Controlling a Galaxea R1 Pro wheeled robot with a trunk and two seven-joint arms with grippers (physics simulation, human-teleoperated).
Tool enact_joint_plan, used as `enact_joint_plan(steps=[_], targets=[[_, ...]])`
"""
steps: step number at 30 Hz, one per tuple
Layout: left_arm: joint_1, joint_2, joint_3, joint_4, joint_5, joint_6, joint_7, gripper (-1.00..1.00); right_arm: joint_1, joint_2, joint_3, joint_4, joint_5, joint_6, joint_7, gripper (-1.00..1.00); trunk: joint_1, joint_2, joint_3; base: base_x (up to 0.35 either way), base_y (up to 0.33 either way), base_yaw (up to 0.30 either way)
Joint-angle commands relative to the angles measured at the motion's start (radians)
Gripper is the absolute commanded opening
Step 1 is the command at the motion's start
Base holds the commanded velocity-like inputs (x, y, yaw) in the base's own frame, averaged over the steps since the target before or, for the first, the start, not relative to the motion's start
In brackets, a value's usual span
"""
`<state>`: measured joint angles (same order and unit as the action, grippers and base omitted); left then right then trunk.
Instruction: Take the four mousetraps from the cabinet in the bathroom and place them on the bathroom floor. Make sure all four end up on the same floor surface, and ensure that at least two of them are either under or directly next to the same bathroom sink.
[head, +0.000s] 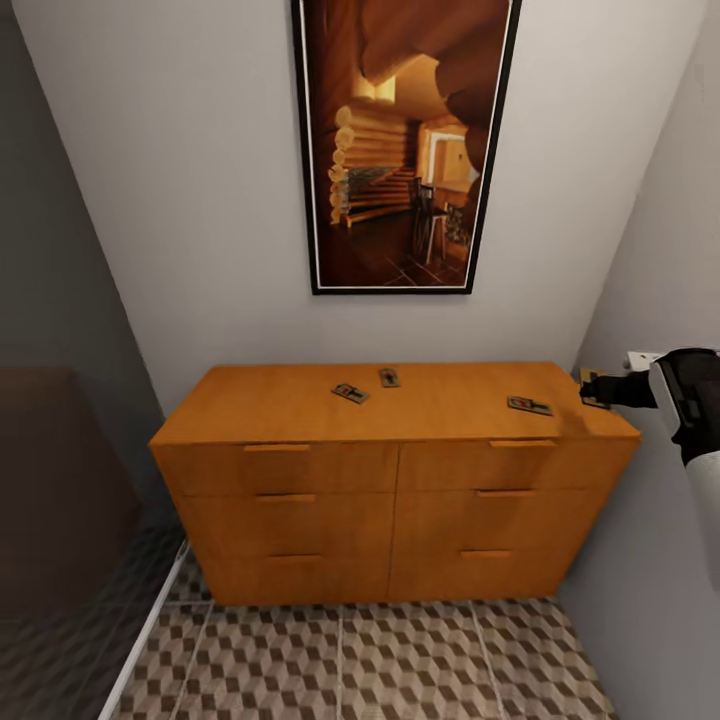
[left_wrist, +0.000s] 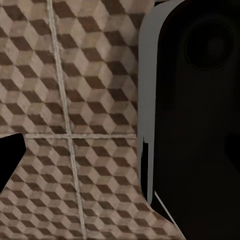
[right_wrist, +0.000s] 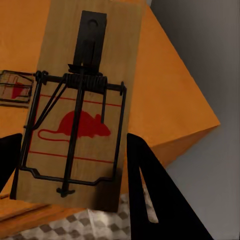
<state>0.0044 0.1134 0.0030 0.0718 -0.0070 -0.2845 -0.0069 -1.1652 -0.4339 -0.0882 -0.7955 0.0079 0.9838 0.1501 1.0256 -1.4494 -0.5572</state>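
Facing an orange-brown cabinet (head: 400, 480) set against a white wall, under a framed picture (head: 405, 145) of a log-cabin room. On the cabinet top: three mousetraps, two near the middle (head: 350, 393) (head: 389, 377) and one toward the right end (head: 529, 405). Fourth mousetrap (head: 592, 388) at the cabinet's right edge, held in the right gripper (head: 600, 390). Cube-patterned floor (head: 380, 660) below the cabinet.
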Motion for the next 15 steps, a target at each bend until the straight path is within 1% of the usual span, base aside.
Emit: enact_joint_plan(steps=[1,7,15], targets=[[0.000,0.000,0.001,0.002,-0.001,-0.005,-0.001,1.00,-0.001,0.007,-0.002,0.000,0.001,0.004,0.003,-1.00,-0.001,-0.001,-0.001,-0.321,0.086,0.000],[0.000,0.000,0.001,0.002,-0.001,-0.005,-0.001,1.00,-0.001,0.026,-0.001,0.002,0.001,0.004,0.003,-1.00,-0.001,-0.001,-0.001,-0.306,0.136,0.000],[0.000,0.000,0.001,0.002,-0.001,-0.005,-0.001,1.00,-0.001,0.030,-0.001,0.005,0.001,0.003,0.003,-1.00,-0.001,-0.001,-0.001,-0.288,0.176,0.000]])
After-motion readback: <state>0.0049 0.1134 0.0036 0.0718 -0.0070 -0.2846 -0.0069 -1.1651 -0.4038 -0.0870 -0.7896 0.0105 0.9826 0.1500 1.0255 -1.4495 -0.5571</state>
